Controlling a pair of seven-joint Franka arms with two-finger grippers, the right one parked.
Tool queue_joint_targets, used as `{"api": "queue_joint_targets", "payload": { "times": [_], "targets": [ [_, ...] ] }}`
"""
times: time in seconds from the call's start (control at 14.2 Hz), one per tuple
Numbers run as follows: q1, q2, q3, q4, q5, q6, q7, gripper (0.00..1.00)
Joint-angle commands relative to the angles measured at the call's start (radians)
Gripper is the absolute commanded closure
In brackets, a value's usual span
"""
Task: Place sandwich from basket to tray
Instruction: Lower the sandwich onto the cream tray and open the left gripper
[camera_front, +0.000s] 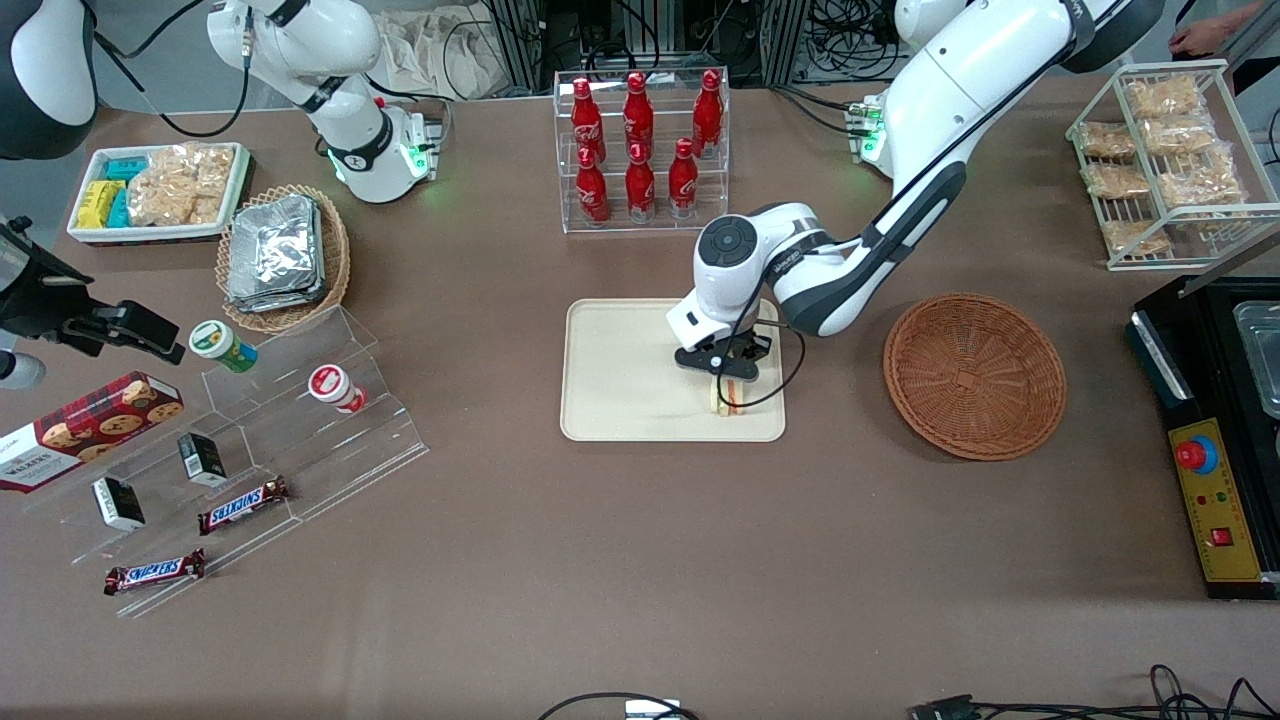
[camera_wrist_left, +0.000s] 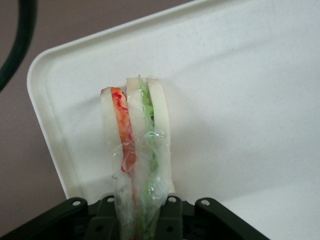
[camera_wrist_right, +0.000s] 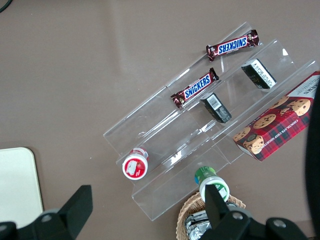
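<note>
Left gripper (camera_front: 727, 385) clamped on the clear-wrapped sandwich (camera_wrist_left: 136, 145) over the cream tray (camera_front: 620, 385), beside the basket (camera_front: 975, 375).

The tray (camera_front: 620, 370) sits at the centre of the front view, with the basket (camera_front: 975, 375) beside it toward the working arm's end of the table. The gripper (camera_front: 728, 385) hangs over the tray's corner nearest the basket and the camera, clamped on the sandwich (camera_front: 727, 400) (which stands on edge, touching the tray). The bottle rack (camera_front: 642, 150) stands above the tray in the frame.
</note>
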Motion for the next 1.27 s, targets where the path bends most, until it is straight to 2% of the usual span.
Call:
{"api": "queue_joint_targets", "payload": {
  "times": [0.0, 0.07, 0.14, 0.21, 0.28, 0.56, 0.92, 1.2],
  "targets": [
    [-0.014, 0.005, 0.006, -0.001, 0.021, -0.006, -0.030, 0.85],
    [-0.014, 0.005, 0.006, -0.001, 0.021, -0.009, -0.054, 0.48],
    [-0.014, 0.005, 0.006, 0.001, 0.021, -0.010, -0.082, 0.27],
    [-0.014, 0.005, 0.006, 0.003, 0.021, -0.012, -0.088, 0.08],
    [-0.014, 0.002, 0.004, 0.009, 0.020, -0.015, -0.093, 0.00],
    [-0.003, -0.024, 0.003, 0.053, 0.006, -0.050, -0.249, 0.00],
    [0.044, -0.084, -0.002, 0.099, -0.008, -0.112, -0.262, 0.00],
    [0.090, -0.145, -0.002, 0.153, -0.106, -0.141, -0.248, 0.00]
  ]
}}
